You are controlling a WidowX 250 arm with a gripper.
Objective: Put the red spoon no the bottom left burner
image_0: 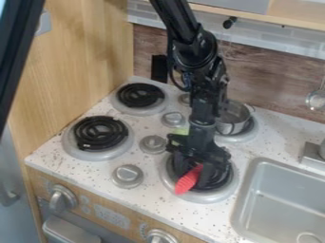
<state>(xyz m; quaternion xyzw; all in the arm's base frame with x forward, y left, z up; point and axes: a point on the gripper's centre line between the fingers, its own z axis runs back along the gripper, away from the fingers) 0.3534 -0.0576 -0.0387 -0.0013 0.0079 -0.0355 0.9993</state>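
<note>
The work stood at the taking-hold step: the red spoon [188, 180], angled downward, lay at the black metal pincer [194, 175], over the black-coiled front right burner [204, 197] with its grey rim. How far open the pincer was, and whether it had hold of the spoon, I could not tell. The next move seemed to call for a sure grip, a lift clear of the coil, then a carry leftward across the white speckled desk [152, 200], above the round silver knobs [128, 175], to the black-coiled bottom left burner [98, 134]. A pale printed label [112, 216] showed on the wooden front panel [134, 227], too small to make out.
</note>
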